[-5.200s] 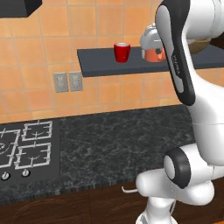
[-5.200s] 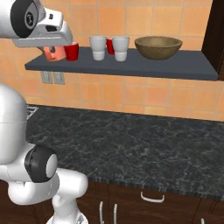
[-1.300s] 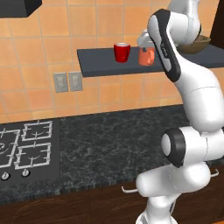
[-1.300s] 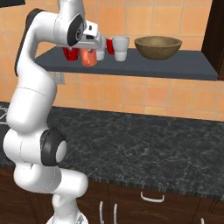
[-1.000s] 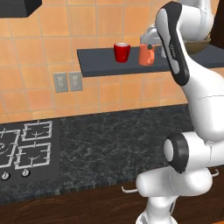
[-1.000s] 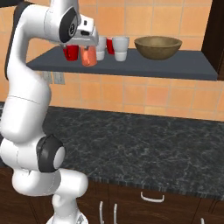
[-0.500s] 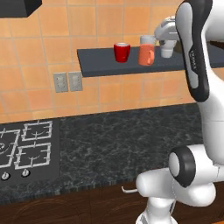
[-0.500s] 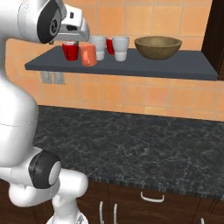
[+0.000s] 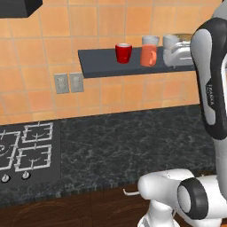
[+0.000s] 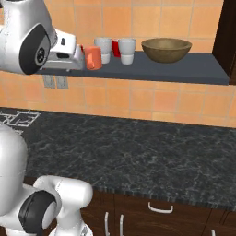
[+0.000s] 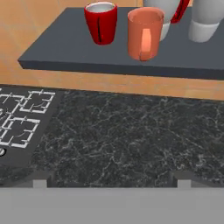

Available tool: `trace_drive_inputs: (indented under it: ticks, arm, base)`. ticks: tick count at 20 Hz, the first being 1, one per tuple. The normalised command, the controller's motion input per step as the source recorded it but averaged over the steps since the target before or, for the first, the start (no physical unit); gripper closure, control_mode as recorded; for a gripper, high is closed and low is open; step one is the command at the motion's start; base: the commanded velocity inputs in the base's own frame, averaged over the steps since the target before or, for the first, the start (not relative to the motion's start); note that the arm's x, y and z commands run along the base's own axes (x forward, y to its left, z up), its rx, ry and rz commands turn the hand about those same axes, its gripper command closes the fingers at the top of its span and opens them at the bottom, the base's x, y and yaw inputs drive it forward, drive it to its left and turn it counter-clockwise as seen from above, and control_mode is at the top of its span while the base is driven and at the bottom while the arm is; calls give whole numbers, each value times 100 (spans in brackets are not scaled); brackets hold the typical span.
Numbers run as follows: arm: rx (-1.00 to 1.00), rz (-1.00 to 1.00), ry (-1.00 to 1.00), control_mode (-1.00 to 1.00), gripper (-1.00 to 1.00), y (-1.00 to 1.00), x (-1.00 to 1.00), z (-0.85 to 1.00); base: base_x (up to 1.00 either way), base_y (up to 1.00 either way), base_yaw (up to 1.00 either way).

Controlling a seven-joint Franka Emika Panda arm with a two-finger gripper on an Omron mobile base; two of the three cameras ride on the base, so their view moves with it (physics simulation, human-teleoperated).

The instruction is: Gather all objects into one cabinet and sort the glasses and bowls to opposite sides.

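On the dark wall shelf point(image 11: 65, 48) an orange mug point(image 11: 144, 34) stands upright near the front edge, handle toward me. Left of it is a red mug point(image 11: 101, 22); behind and to the right are two white cups point(image 11: 204, 19) with another red mug point(image 11: 180, 11) between them. The right base view shows the orange mug point(image 10: 93, 58), the white cups point(image 10: 126, 50) and, further right, the wide brown bowl point(image 10: 166, 50). My gripper point(image 11: 111, 183) hangs open in front of the shelf, apart from the mugs, nothing between its fingers. The hand point(image 10: 69, 55) point(image 9: 175, 56) is level with the shelf.
A black stone counter point(image 9: 133, 142) runs below the shelf, with a gas hob point(image 9: 26, 146) at its left end. Wall sockets point(image 9: 66, 83) sit under the shelf's left end. A dark tall cabinet point(image 10: 228, 32) borders the shelf on the right.
The open hand has pulled back from the orange mug, away from the shelf. The orange mug stays standing on the shelf beside the red mug.
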Motion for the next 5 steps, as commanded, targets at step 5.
trace_drive_inputs:
  ticks: [5]
  arm:
    - [-1, -11, -36, -100, -100, 3, -95, -3]
  base:
    - [0, 0, 0]
